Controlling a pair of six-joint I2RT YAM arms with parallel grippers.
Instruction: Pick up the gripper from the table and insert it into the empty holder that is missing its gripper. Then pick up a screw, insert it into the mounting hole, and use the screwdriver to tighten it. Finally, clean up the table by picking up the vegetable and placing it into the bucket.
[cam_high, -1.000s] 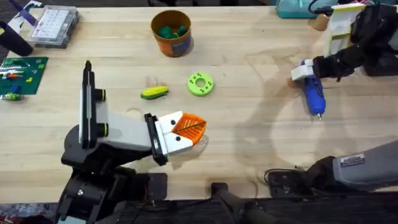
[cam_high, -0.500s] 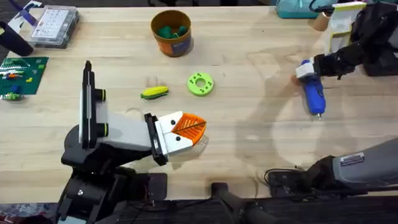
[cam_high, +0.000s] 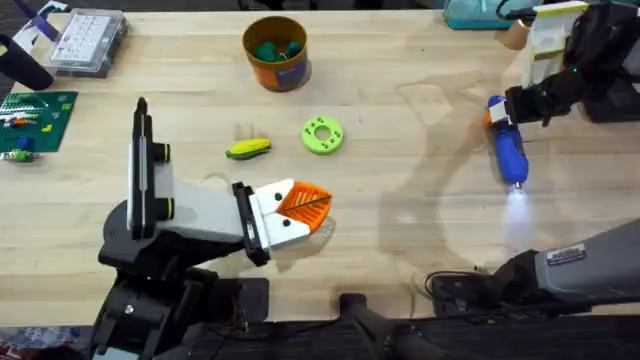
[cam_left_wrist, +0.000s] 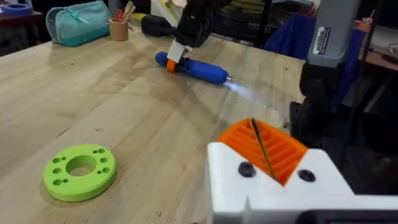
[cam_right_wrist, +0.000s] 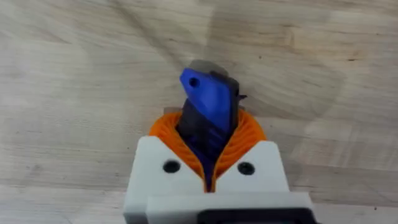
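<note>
While the right gripper (cam_high: 497, 108) clamped the screwdriver (cam_high: 508, 148) at its rear end, its light glowed on the table (cam_high: 400, 200); the left gripper's (cam_left_wrist: 267, 152) orange fingers (cam_left_wrist: 283, 149) were pressed together, grasping nothing.

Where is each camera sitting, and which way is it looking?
Overhead: above the table, looking down and forward at the white holder arm, corn and bucket.
Left wrist: on the left arm, looking across the table at the green ring; its orange fingers show.
Right wrist: on the right arm, looking down; the right gripper clamps the blue screwdriver.
All three share the screwdriver.
</note>
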